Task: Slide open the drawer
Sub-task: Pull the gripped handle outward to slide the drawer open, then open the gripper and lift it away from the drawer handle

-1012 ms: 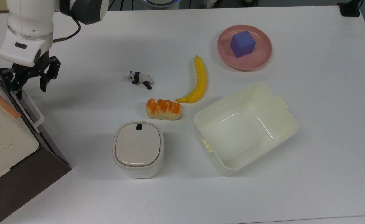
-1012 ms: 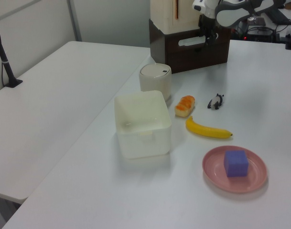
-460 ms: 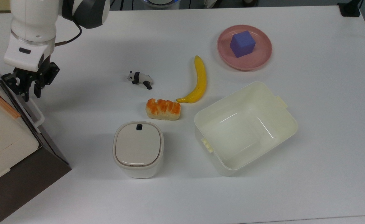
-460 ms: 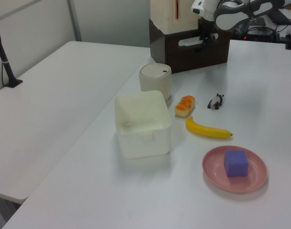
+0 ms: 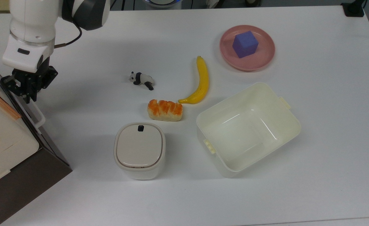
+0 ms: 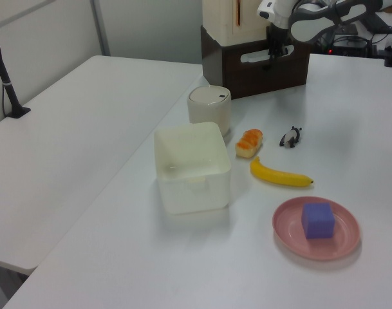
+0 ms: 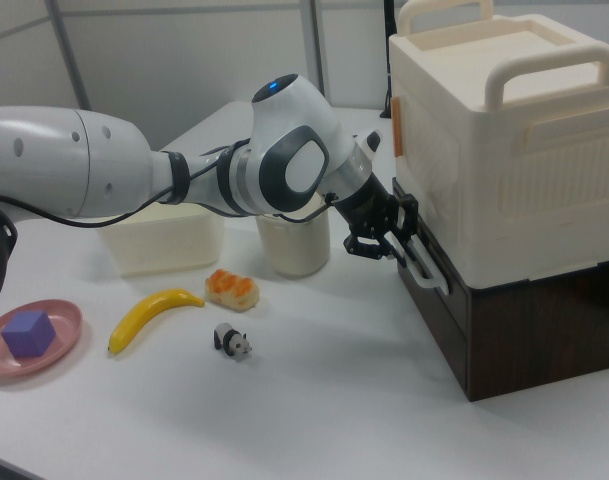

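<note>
1. The end effector (image 5: 27, 89) is clamped on the upper end, in the top view, of the drawer's white handle (image 5: 35, 113); a second ago its fingers stood wide apart just off that handle, half a second ago they were nearly together, and now they have closed on the bar.

2. The drawer (image 7: 436, 300) sits in the dark brown cabinet (image 5: 24, 182) at the top view's left edge of the bench (image 5: 313, 175), under a cream storage box (image 7: 504, 130). Its front looks flush with the cabinet, so it appears to be shut.

3. In the right view the end effector (image 7: 389, 240) meets the handle (image 7: 424, 270) at the end nearer the arm; in the left view the same contact shows at the handle's right end (image 6: 273, 53).

4. Judgement: the grasp looks made and the pull has not begun. The next move would be a straight draw away from the cabinet; because the grip is off-centre on the handle, the drawer could twist and bind.

5. Away from the cabinet, nothing has moved: lidded bin (image 5: 139, 150) nearest, then bread (image 5: 165, 110), panda (image 5: 141, 80), banana (image 5: 200, 81), tub (image 5: 282, 125) and plate (image 5: 266, 58) with its purple cube (image 5: 245, 44) farthest.
</note>
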{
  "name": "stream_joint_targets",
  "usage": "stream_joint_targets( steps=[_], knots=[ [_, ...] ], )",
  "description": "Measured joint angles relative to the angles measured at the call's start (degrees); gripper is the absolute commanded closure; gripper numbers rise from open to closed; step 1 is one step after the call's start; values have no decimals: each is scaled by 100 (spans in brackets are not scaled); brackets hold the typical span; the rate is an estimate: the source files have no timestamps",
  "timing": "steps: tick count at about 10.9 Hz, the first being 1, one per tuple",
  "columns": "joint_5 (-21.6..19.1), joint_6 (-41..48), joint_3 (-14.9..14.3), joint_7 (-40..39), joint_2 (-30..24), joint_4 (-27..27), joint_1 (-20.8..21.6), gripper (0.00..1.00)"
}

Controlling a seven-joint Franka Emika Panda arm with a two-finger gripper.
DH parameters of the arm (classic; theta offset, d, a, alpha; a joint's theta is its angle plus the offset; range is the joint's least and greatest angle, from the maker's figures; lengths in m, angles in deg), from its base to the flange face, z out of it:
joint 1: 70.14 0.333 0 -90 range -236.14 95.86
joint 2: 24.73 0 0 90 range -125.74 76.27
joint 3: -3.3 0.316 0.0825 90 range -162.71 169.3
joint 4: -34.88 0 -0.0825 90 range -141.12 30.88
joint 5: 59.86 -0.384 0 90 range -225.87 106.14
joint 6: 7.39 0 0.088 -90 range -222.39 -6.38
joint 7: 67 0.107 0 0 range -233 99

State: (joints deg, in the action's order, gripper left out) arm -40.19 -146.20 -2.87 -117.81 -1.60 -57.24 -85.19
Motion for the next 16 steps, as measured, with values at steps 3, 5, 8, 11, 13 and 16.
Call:
stream_joint_targets(
  steps=[3, 5, 8, 11, 13, 16],
  knots=[
    [0, 0, 1, 137, -1, -3, 0, 100],
    [0, 0, 9, 202, -33, -50, 10, 100],
    [0, 0, 28, 337, -233, -319, 56, 100],
    [2, 0, 30, 481, -525, -709, 150, 100],
    [2, 0, 30, 574, -654, -881, 196, 100],
    [2, 0, 30, 633, -800, -1074, 247, 99]
  ],
)
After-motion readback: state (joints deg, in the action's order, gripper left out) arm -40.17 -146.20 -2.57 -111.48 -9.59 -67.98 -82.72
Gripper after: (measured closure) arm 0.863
